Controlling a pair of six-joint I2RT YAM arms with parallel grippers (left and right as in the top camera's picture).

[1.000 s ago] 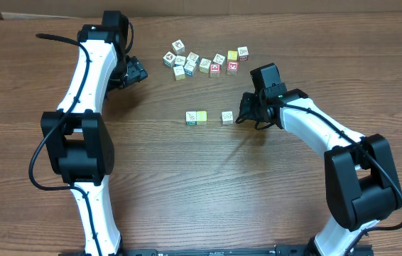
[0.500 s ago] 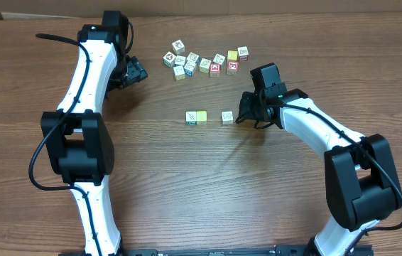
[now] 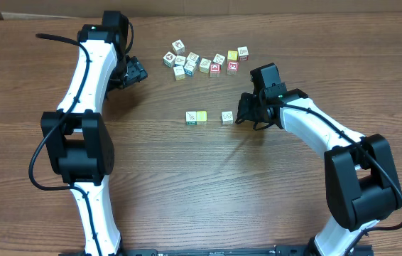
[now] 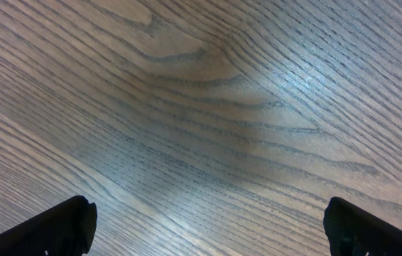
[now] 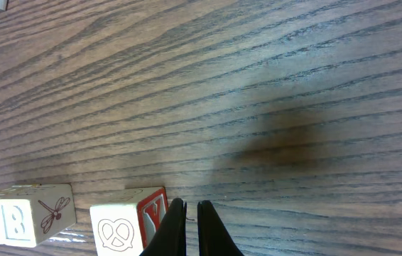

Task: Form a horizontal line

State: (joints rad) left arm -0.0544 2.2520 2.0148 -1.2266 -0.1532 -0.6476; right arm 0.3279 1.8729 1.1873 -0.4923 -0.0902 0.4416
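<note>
We start at the right claw (image 3: pixel 241 116). Its jaws are pressed together with nothing between them, low over the table (image 3: pixel 208 185). In the wrist view the closed fingertips (image 5: pixel 175 231) stand right at the red side of the red-faced cube (image 3: pixel 227 117), which shows a pretzel drawing on another face. We cannot tell whether they touch it or only stand just beside it.

That cube is the right-hand end of the horizontal line (image 3: pixel 197 117). The line's long axis runs left to right across the overhead view, and the claw sits on that same axis, just past the right end. Going left, there is a strip of bare wood, then the pale yellow cube (image 3: pixel 202 116) and the white-green cube (image 3: pixel 192 118). These two touch edge to edge, so the row is straight but open between the yellow and red-faced cubes.

Beyond the row, towards the far edge, lies the loose cluster (image 3: pixel 204 62) of similar cubes, well apart from it. The left claw (image 3: pixel 134 73) hangs far to the left with its jaws spread wide, and its own camera shows only wood grain between them.

Compared with a second ago, we find no change: the cubes lie in the same places and both arms hold the same pose.
</note>
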